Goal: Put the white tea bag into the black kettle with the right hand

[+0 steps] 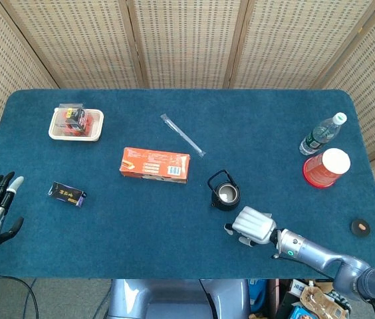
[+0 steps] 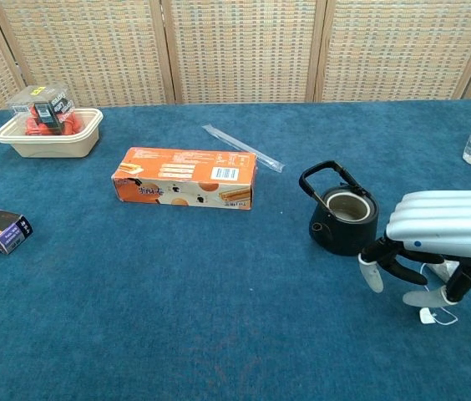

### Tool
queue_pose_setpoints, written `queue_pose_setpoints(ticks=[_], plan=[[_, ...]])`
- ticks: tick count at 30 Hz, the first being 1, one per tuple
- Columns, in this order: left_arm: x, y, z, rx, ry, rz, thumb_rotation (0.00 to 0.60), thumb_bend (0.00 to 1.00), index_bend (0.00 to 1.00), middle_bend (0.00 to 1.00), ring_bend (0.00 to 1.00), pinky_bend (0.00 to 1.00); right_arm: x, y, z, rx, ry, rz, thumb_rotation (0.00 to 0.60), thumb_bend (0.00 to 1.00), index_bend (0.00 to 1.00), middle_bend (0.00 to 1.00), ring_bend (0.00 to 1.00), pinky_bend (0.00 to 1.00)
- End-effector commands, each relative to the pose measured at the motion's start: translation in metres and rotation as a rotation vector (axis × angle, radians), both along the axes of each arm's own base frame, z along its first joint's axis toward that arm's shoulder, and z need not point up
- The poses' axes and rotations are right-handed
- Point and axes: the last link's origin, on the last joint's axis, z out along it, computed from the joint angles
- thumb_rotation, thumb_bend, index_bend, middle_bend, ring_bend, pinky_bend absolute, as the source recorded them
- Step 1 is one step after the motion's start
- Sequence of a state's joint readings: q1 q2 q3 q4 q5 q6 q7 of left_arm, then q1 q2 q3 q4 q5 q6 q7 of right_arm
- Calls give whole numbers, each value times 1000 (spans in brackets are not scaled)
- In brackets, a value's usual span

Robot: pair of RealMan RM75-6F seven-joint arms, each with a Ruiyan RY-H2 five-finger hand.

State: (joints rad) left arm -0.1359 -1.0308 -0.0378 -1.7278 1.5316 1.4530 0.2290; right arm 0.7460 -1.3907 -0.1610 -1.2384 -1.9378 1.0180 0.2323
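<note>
Lettering on the orange box (image 2: 185, 177) blurs — right robot hand (image 2: 436, 251) hovers open over white tea bag (image 2: 428, 315).

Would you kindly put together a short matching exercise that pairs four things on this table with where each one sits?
Things:
1. black kettle
2. orange box
3. water bottle
4. right hand

Places:
A. at the table's right edge, just behind the red cup
B. near the middle of the table, left of the kettle
C. low over the cloth at the front, with the white tea bag and its string beneath it
D. just behind and left of the right hand, its top open

Pairs: 1-D, 2-B, 3-A, 4-C
</note>
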Motion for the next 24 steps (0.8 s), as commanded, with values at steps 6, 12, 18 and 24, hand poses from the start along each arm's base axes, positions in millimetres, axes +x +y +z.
queue_pose_setpoints(ticks=[6, 12, 18, 24], plan=[[-1, 1, -1, -2, -1, 3, 600, 366, 23, 0, 0, 0, -10, 1, -4, -19, 39, 30, 600, 530, 488, 773, 801, 878], [0, 0, -1, -3, -1, 2, 600, 367, 23, 0, 0, 0, -13, 2, -5, -23, 41, 34, 600, 530, 488, 773, 801, 878], [1, 0, -2, -4, -3, 0, 600, 367, 23, 0, 0, 0, -21, 5, -4, -36, 53, 33, 600, 530, 494, 773, 801, 878], [2, -1, -2, -4, -1, -3, 600, 367, 23, 0, 0, 0, -27, 8, -5, -39, 62, 25, 600, 530, 505, 773, 801, 878]])
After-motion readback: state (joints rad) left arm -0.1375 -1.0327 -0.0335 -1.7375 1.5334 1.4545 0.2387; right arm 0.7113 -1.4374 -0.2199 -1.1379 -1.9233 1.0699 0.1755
